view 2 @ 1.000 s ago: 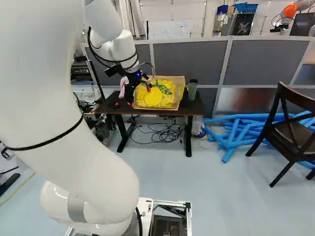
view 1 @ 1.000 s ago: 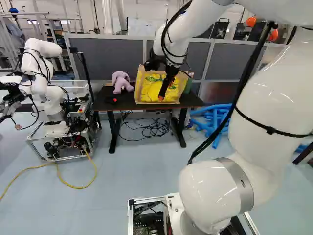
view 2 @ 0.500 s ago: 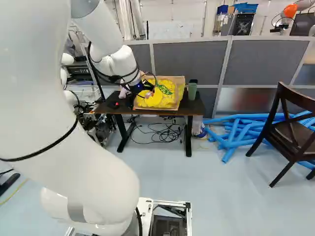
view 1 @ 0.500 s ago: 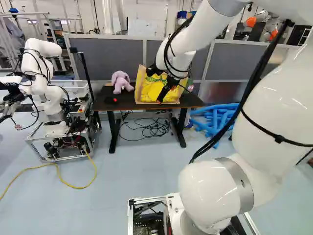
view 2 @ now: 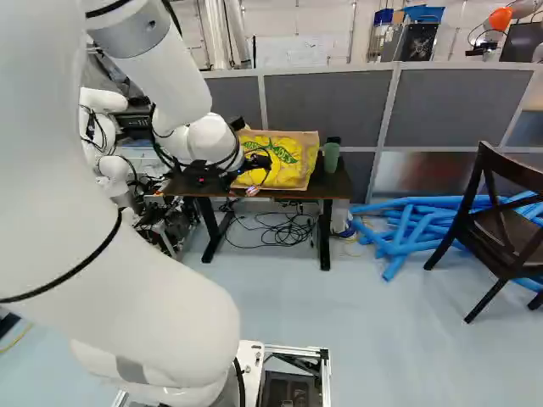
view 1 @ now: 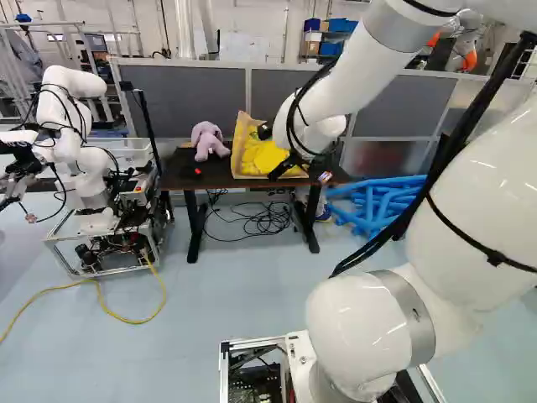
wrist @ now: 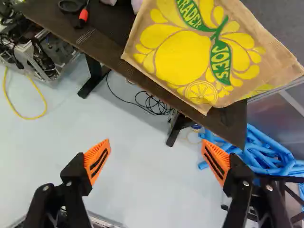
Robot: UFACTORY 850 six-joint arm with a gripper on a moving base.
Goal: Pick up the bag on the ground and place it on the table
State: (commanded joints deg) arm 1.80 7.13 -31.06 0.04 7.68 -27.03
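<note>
1. And there's the bag [wrist: 187, 57], up on the dark tabletop [view 1: 220, 175], its yellow fruit print facing the arm [view 1: 457, 214]!
2. Look at the claw [view 1: 299, 177]: it's hanging in front of the bag at the tabletop's near side, with the arm reaching over from the right of the left base view.
3. Over to the wrist view, and the claw [wrist: 156, 161] is spread wide, one orange pad [wrist: 98, 161] well apart from the other, nothing gripped, just floor [wrist: 152, 190] showing beyond the gap. The bag sits ahead of the fingers, clear of both!
4. Sharing the tabletop, a purple plush toy [view 1: 207, 141] is left of the bag in the left base view, and a green cup [view 2: 331, 158] stands just beside it, at its right in the right base view.
5. Down below, black cables [view 1: 267, 220] lie in a tangle under the tabletop, and blue tubes [view 2: 411, 227] are piled near the dark wooden chair [view 2: 501, 225].
6. And out at the left of the left base view, another robot [view 1: 88, 159] stands beside the tabletop, a yellow cable [view 1: 126, 320] curling across the floor in front!
</note>
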